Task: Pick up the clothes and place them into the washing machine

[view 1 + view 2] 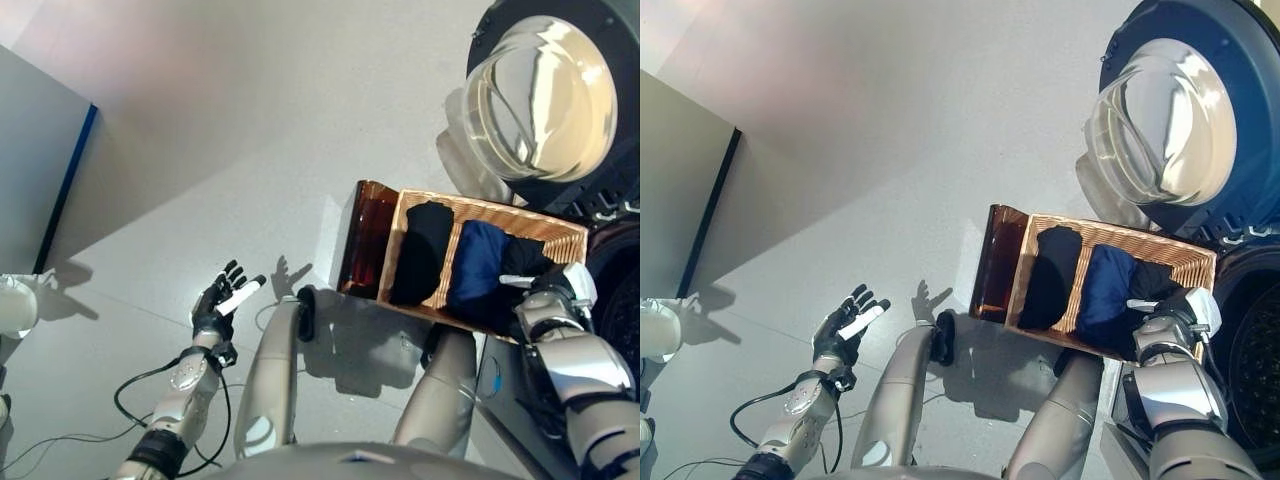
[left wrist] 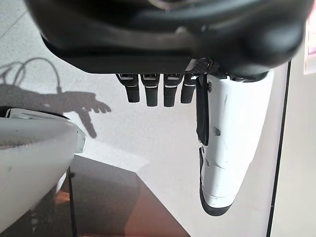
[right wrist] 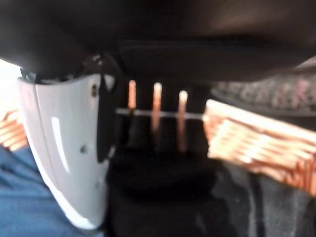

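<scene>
The left hand (image 1: pixel 222 300) hung over the pale grey floor (image 1: pixel 220 150), well apart from the laundry, with its fingers spread and straight. It held nothing. Its white-covered thumb (image 2: pixel 228 148) stood clear of the finger row in the left wrist view, with only bare floor beyond.

The right hand (image 1: pixel 1172 312) was down at the right-hand end of the rectangular woven wicker basket (image 1: pixel 1185 258), at the basket's near edge. In the right wrist view its dark fingers (image 3: pixel 148 133) reached down into a black garment (image 3: pixel 163 182) against the wicker wall, but how far they were curled, and whether they had closed on the cloth, could not be told. The white thumb cover (image 3: pixel 66 148) stood beside the fingers, over blue cloth.

The clothes lay inside the basket in three bundles, side by side. A black bundle (image 1: pixel 418 250) occupied the left part, a folded navy-blue garment (image 1: pixel 478 262) the middle, and the black garment the right end, under the right hand. A translucent brown plastic panel (image 1: pixel 366 235) stood against the basket's left end.

Beyond the basket, the round glass door (image 1: pixel 535 95) of the dark-framed front-loading washing machine (image 1: pixel 610 150) stood swung open. No clothing was visible in it.
</scene>
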You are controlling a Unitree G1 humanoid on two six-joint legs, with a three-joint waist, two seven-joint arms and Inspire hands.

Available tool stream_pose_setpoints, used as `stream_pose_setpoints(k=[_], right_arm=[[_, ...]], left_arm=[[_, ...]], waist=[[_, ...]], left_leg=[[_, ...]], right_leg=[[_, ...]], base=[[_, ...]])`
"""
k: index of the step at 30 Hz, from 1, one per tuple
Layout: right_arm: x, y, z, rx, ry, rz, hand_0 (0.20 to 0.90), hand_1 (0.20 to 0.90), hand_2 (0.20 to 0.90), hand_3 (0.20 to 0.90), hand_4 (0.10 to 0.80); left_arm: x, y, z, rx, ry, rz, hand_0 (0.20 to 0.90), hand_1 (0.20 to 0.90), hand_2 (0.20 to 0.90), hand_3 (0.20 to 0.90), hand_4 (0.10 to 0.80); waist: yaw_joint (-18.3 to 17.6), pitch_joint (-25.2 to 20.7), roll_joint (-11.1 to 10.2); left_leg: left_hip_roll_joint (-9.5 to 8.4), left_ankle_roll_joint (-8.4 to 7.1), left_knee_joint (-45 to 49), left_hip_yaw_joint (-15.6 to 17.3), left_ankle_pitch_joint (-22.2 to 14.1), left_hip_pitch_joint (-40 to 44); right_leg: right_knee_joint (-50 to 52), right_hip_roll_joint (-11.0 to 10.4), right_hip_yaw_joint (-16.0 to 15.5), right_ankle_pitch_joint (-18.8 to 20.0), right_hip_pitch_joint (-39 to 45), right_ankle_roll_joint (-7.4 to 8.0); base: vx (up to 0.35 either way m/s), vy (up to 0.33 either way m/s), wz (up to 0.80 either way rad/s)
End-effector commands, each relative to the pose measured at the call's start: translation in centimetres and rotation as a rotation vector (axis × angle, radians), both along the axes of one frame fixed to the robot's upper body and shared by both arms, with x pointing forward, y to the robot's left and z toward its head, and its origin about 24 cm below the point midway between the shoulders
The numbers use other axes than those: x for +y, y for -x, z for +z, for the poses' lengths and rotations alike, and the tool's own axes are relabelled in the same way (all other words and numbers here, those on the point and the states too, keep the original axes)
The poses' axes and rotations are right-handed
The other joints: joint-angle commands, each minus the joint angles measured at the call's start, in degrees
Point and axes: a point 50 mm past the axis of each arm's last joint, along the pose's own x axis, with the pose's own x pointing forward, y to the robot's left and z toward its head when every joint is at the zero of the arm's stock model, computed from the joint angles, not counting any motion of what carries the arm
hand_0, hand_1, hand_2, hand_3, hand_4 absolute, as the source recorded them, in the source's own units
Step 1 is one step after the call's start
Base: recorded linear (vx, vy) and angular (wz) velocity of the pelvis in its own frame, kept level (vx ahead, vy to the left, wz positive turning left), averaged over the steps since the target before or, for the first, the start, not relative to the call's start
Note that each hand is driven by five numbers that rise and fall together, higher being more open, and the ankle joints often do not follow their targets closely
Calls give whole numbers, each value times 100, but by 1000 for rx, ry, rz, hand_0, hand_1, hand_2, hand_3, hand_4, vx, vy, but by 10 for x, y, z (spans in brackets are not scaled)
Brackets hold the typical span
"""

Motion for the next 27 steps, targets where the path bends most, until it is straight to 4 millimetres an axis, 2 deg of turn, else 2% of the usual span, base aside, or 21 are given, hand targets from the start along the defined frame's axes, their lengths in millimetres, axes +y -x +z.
stream_pose_setpoints(k=[1, 3, 5, 7, 10, 11, 12, 13, 16, 17, 18, 19, 22, 24, 27], right_arm=[[-4, 5, -1, 25, -10, -51, 200, 200, 200, 200, 300], [-6, 1, 6, -40, -22, -77, 200, 200, 200, 200, 300], [-6, -8, 16, -252, -107, -157, 200, 200, 200, 200, 300], [-5, -9, 17, -294, -129, -170, 200, 200, 200, 200, 300], [-8, -15, 32, -576, -239, -280, 200, 200, 200, 200, 300], [-6, -15, 33, -774, -370, -371, 200, 200, 200, 200, 300], [-6, -15, 32, -774, -371, -372, 200, 200, 200, 200, 300], [-7, -13, 32, -897, -458, -455, 200, 200, 200, 200, 300], [10, -7, 11, -1294, -831, -717, 200, 200, 200, 200, 300], [23, -5, -2, -1367, -940, -759, 200, 200, 200, 200, 300], [40, -1, -19, -1488, -1087, -875, 200, 200, 200, 200, 300], [40, 1, -21, -1491, -1091, -877, 200, 200, 200, 200, 300], [53, -2, -23, -1643, -1195, -933, 200, 200, 200, 200, 300], [55, -7, -16, -1730, -1214, -947, 200, 200, 200, 200, 300], [50, -5, -15, -1815, -1201, -1056, 200, 200, 200, 200, 300]], left_arm=[[23, -16, 33, -165, -58, 47, 900, 900, 900, 900, 800], [25, -16, 33, -165, -62, 57, 900, 900, 900, 900, 800], [28, -16, 31, -160, -61, 86, 900, 900, 900, 900, 800], [29, -16, 31, -159, -63, 96, 900, 900, 900, 900, 800], [33, -15, 28, -153, -50, 144, 900, 900, 900, 900, 800], [33, -15, 30, -166, -34, 164, 900, 900, 900, 900, 800], [33, -15, 30, -165, -35, 163, 900, 900, 900, 900, 800], [33, -15, 31, -172, -33, 166, 900, 900, 900, 900, 800], [28, -15, 29, -166, 16, 176, 900, 900, 900, 900, 800], [26, -14, 26, -147, 32, 175, 900, 900, 900, 900, 800], [19, -13, 20, -122, 74, 175, 900, 900, 900, 900, 800], [20, -12, 20, -120, 73, 175, 900, 900, 900, 900, 800], [16, -7, 12, -91, 130, 204, 900, 900, 900, 900, 800], [14, -6, 12, -96, 148, 212, 900, 900, 900, 900, 800], [11, -6, 12, -97, 149, 206, 900, 900, 900, 900, 800]], waist=[[95, 164, 62], [79, 169, 46], [-3, 178, 6], [-22, 186, -13], [-152, 191, -84], [-258, 192, -121], [-252, 191, -126], [-294, 184, -134], [-400, 172, -162], [-424, 156, -183], [-492, 148, -153], [-488, 137, -164], [-546, 140, -106], [-550, 154, -68], [-519, 160, -16]], left_leg=[[382, -439, -277, -453, 125, 263], [403, -456, -407, -439, 178, 344], [439, -479, -723, -377, 297, 534], [450, -482, -819, -349, 328, 600], [472, -515, -1132, -264, 436, 802], [491, -543, -1206, -265, 463, 858], [491, -543, -1210, -265, 463, 868], [491, -553, -1204, -267, 453, 875], [511, -581, -1136, -295, 381, 874], [528, -597, -1100, -297, 359, 863], [531, -625, -1086, -299, 336, 856], [531, -627, -1080, -303, 332, 853], [551, -648, -1103, -277, 343, 860], [546, -651, -1129, -251, 364, 871], [545, -647, -1139, -232, 363, 885]], right_leg=[[-720, -135, 390, 828, 315, 59], [-829, -109, 379, 873, 371, 62], [-1081, -38, 356, 984, 499, 73], [-1168, -16, 342, 1024, 552, 79], [-1447, 40, 308, 1131, 683, 114], [-1523, 56, 300, 1132, 747, 132], [-1527, 56, 298, 1132, 757, 132], [-1526, 58, 287, 1112, 774, 133], [-1479, 75, 289, 1023, 778, 123], [-1449, 82, 293, 992, 771, 119], [-1416, 86, 296, 948, 765, 116], [-1410, 85, 293, 942, 765, 116], [-1406, 89, 306, 941, 758, 121], [-1402, 97, 324, 946, 744, 121], [-1373, 95, 337, 907, 741, 117]], base=[[0, 0, 0], [0, 0, 0], [6, 3, -2], [11, -1, -12], [23, -7, -18], [25, -15, -20], [28, -22, -13], [18, -16, -11], [26, -17, -9], [34, -11, -8], [25, -12, -10], [26, -4, -4], [15, 3, -4], [0, 0, 0], [0, 0, 0]])
